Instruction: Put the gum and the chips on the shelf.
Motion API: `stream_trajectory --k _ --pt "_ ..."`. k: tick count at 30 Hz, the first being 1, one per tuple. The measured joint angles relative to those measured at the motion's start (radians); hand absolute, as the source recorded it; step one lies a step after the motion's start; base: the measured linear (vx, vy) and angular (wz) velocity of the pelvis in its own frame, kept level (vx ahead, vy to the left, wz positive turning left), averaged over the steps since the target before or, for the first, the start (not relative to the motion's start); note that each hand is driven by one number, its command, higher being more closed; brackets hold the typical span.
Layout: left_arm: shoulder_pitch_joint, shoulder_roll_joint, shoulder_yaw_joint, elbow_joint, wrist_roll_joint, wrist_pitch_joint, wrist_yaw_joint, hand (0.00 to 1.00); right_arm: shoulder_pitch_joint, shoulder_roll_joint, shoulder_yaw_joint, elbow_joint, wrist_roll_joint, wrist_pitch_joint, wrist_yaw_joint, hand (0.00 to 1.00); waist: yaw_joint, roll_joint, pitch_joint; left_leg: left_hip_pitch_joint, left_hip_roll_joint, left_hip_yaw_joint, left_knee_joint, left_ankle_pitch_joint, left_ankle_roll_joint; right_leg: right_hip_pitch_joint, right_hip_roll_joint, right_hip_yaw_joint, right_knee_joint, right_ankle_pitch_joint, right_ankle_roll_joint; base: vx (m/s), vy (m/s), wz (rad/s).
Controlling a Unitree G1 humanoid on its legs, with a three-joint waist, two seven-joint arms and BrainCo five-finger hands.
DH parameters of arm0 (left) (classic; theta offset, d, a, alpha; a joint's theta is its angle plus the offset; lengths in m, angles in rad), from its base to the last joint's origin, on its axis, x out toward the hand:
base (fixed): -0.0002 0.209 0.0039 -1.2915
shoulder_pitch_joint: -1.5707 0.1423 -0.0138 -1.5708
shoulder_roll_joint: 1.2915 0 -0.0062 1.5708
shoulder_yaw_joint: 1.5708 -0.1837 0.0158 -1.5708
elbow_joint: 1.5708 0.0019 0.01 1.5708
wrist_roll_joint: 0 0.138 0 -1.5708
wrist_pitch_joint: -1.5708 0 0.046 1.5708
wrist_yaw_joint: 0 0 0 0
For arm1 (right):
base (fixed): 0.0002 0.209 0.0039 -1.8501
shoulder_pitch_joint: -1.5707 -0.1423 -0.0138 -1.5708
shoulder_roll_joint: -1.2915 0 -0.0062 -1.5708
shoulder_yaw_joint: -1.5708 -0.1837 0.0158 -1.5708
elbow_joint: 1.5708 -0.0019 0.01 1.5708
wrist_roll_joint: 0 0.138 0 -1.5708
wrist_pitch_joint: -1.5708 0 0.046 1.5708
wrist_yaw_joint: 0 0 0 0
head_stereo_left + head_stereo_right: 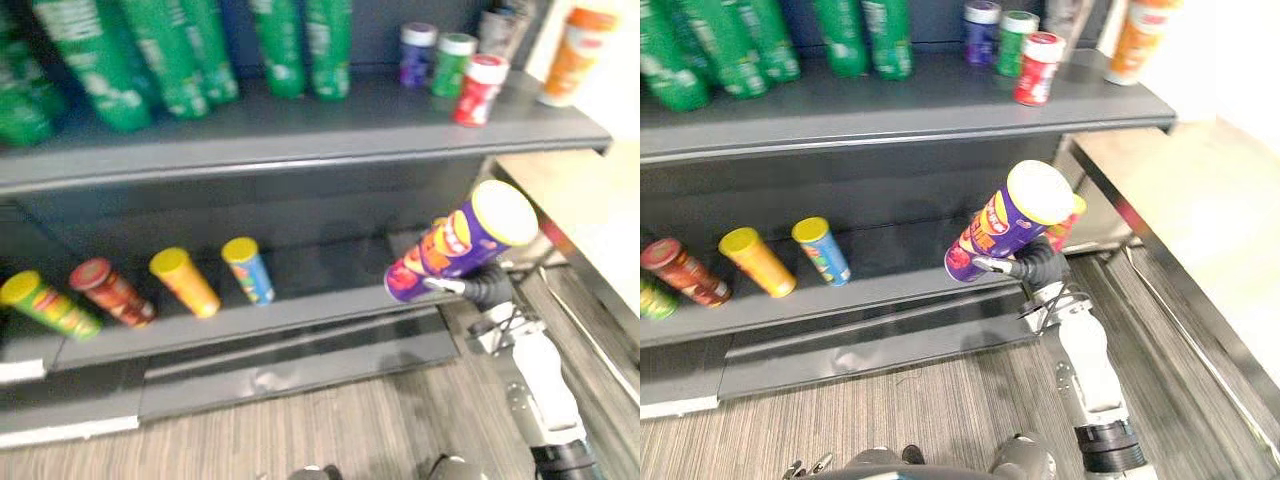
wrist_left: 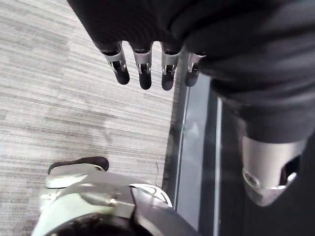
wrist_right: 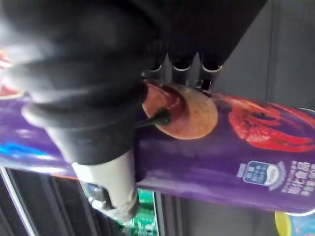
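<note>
Right hand is clamped on the purple chips can: fingers curl over its side, thumb on the other side. The can is in the air, tilted, yellow lid up and outward, base aimed at the lower shelf. It sits just in front of that shelf's right end, not touching it.

Standing on the lower shelf, left of the held can: blue can, yellow can, red can, green can. All are upright with lids facing up.

The upper shelf, directly above the lower shelf, carries a row of tall green bottles. Toward its right end are three small jars: purple, green, red. These are probably the gum, too blurred to confirm; the red one stands upright. An orange can stands at the far right.

Left hand has fingers straight and apart, holding nothing, over the striped floor below the lower shelf.
</note>
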Motion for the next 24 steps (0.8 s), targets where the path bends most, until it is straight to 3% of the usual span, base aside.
stream_trajectory --k 3,5,8,13,24 --pt "0.005 0.005 -0.004 0.001 0.000 0.014 -0.001 0.00 0.003 0.005 0.027 -0.001 0.000 -0.008 -0.007 1.00 0.006 -0.013 -0.004 -0.042 -0.008 -0.071 0.075 -0.023 -0.019 0.011 0.063 0.061 -0.186 0.034 0.051 0.08 -0.103 0.75" --pt "0.007 0.004 -0.009 0.001 0.000 0.029 -0.001 0.00 0.013 0.004 0.032 -0.001 0.000 -0.008 -0.008 1.00 0.019 -0.017 -0.006 -0.053 0.000 -0.094 0.113 -0.045 -0.041 0.062 0.081 0.054 -0.269 0.019 0.087 0.13 -0.183 0.33" --pt "0.007 -0.013 -0.011 -0.001 0.001 0.028 -0.003 0.00 0.009 0.002 0.030 -0.001 0.003 -0.008 -0.012 1.00 0.037 -0.008 -0.004 -0.062 0.032 -0.086 0.110 -0.044 -0.067 0.091 0.129 0.046 -0.364 0.000 0.088 0.11 -0.160 -0.16" --pt "0.021 -0.023 -0.009 0.002 0.002 0.014 -0.004 0.00 0.035 -0.003 0.012 0.002 0.012 -0.020 -0.020 1.00 0.013 -0.007 -0.003 -0.001 0.056 -0.086 0.006 -0.002 -0.117 0.134 0.171 0.035 -0.407 -0.012 0.068 0.05 -0.129 -0.02" --pt "0.034 -0.014 -0.008 0.000 0.001 -0.030 -0.004 0.00 0.104 0.002 0.007 0.004 0.008 -0.040 -0.011 1.00 -0.012 -0.025 -0.016 0.068 0.029 -0.069 -0.188 0.084 -0.128 0.139 0.174 0.033 -0.445 -0.012 0.067 0.02 -0.013 0.01"
